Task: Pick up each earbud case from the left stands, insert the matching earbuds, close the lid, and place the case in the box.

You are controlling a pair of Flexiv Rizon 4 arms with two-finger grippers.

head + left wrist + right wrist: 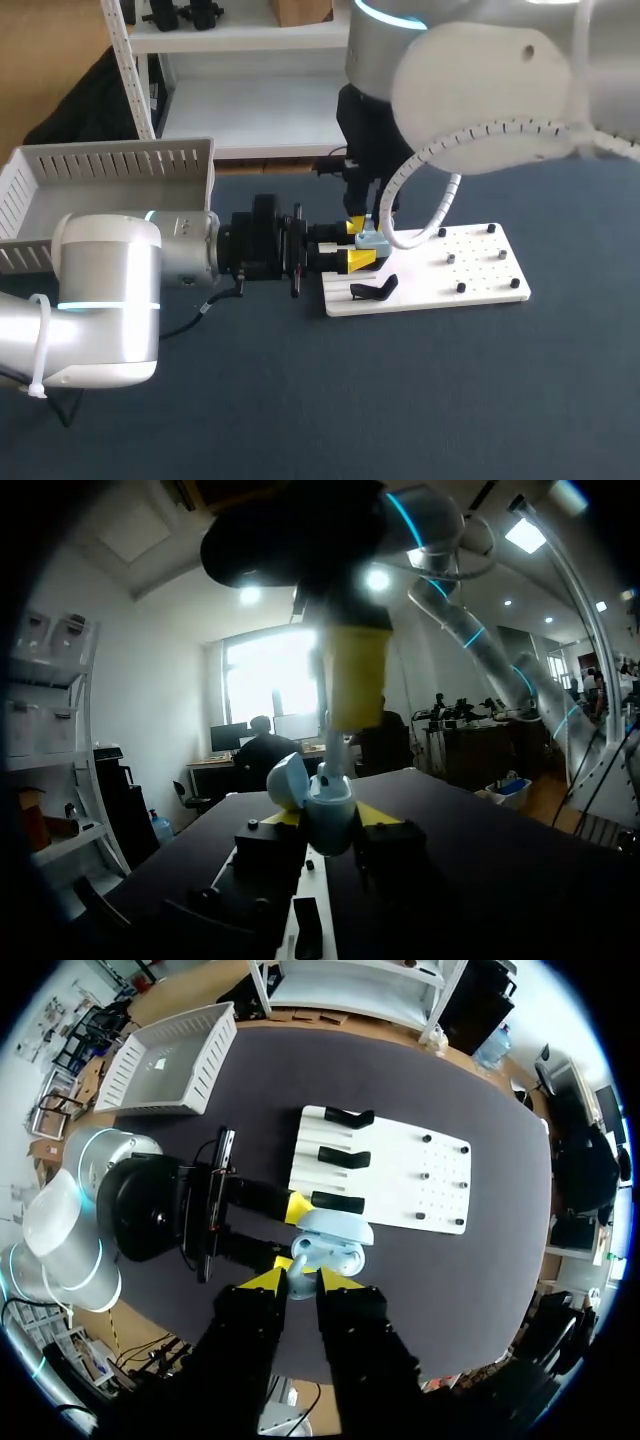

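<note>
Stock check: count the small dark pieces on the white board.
6 small dark pieces on the white board, right of the black stand, as three pairs: far, middle, near. None looks hidden.

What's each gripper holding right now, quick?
Left gripper: fingers closed on the open earbud case.
Right gripper: fingers closed on an earbud, at the case.

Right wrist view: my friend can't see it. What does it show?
The left claw holds an open light-blue earbud case, and the right claw is right up against it. Beyond them lie a white board with black stands and a white box.
</note>
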